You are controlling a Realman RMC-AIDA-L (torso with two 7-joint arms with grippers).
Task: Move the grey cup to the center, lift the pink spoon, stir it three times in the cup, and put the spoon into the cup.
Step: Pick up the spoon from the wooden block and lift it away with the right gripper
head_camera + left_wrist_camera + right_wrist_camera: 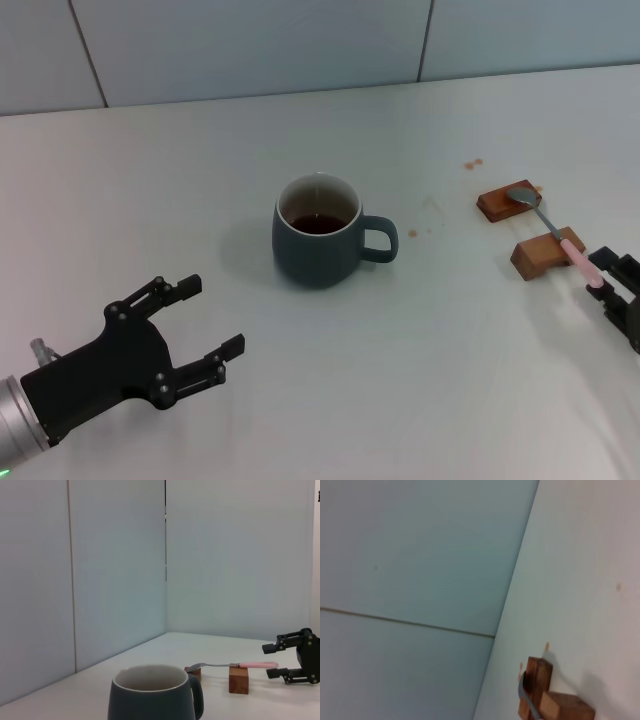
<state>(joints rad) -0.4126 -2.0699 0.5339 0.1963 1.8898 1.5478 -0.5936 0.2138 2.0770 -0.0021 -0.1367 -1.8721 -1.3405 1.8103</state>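
Observation:
The grey cup (318,240) stands mid-table with its handle toward my right side and dark liquid inside. It also shows close in the left wrist view (150,697). The pink spoon (560,235) lies across two brown wooden blocks, bowl on the far block and pink handle toward my right gripper. It also shows in the left wrist view (235,665). My right gripper (603,282) is open, its fingers on either side of the handle's tip, as the left wrist view (272,660) shows. My left gripper (212,315) is open and empty, near and left of the cup.
The two wooden blocks (503,204) (543,254) sit at the right and also show in the right wrist view (538,685). Small brown spots (472,163) mark the table behind them. A pale panelled wall (300,45) runs along the table's far edge.

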